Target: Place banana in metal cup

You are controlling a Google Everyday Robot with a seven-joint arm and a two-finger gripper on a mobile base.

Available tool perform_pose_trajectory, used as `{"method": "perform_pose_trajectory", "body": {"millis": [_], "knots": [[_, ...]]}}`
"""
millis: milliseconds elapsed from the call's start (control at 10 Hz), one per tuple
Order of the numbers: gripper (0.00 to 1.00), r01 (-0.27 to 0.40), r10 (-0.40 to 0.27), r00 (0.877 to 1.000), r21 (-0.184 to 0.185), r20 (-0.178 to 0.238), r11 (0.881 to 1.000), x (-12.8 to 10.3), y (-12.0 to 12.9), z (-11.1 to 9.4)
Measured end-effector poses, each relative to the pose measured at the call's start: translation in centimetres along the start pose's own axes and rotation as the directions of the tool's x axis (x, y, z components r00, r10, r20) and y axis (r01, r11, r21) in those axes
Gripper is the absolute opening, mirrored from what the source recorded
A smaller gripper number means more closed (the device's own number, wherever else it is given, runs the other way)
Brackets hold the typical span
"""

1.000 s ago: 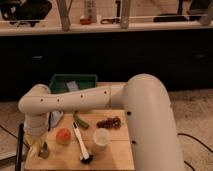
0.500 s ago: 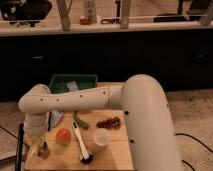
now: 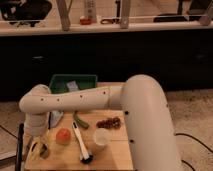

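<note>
The banana [image 3: 38, 149], pale yellow with splayed strips, lies at the front left corner of the wooden table [image 3: 112, 152]. My gripper [image 3: 37, 140] hangs at the end of the white arm [image 3: 75, 99], directly over the banana and well clear of it. A small grey shiny thing [image 3: 56, 118], which looks like the metal cup, sits just behind the gripper and is partly hidden by the arm.
An orange fruit [image 3: 63, 135] lies right of the banana. Beyond it are a green vegetable [image 3: 80, 120], a white-handled brush [image 3: 81, 144], a pale cup [image 3: 101, 138] and a dark red bunch [image 3: 109, 122]. A green bin [image 3: 73, 83] stands at the table's back.
</note>
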Motion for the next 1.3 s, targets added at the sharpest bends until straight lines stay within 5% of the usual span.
{"method": "perform_pose_trajectory", "body": {"millis": [1300], "knots": [[0.80,-0.013,0.013,1.000,0.005,-0.016,1.000,0.4,0.5,-1.4]]}}
